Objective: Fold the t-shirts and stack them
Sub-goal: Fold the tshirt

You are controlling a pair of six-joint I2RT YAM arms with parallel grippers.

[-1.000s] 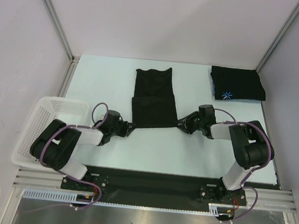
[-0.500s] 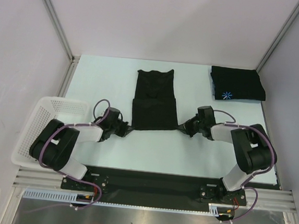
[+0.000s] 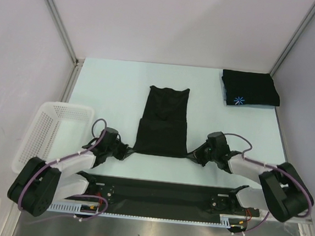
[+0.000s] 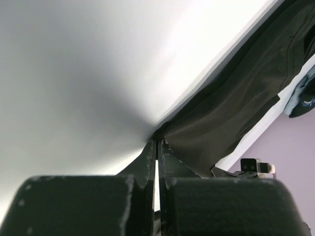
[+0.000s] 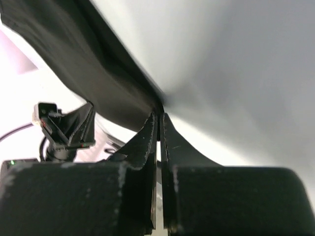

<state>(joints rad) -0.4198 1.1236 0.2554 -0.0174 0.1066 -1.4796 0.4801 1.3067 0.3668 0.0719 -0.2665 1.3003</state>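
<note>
Op: Grip status?

Obs: Your left end effector [image 3: 125, 150] is closed tight on the near-left corner of the half-folded t-shirt [image 3: 162, 129]. Your right end effector [image 3: 194, 154] is closed the same way on the near-right corner. Both wrist views show the fingers pressed together with only a sliver of black cloth at the tips.

Op: Garment locations?

Obs: The half-folded t-shirt lies flat at the centre of the table [image 3: 110, 86], long axis running 12 to 6 o'clock. Its near corners are drawn out to points between your two arms. The folded t-shirt [image 3: 250, 88] with the starburst logo sits at 2 o'clock, well apart. The basket [image 3: 37, 135] is at 8 o'clock.

Op: Risks?

Obs: Judgement only.
- **Slip:** the bite is thin, so if you pull too hard toward 3 and 9 o'clock, a corner probably slips out and that side drops.
- **Skew:** if you raise one arm ahead of the other, the fold likely lands crooked.
- **Lost crease:** the near part appears doubled, and that layer may slide off the one beneath as you lift.
- **Drag:** if you carry too low toward 2 o'clock, the trailing cloth could drag on the table.
</note>
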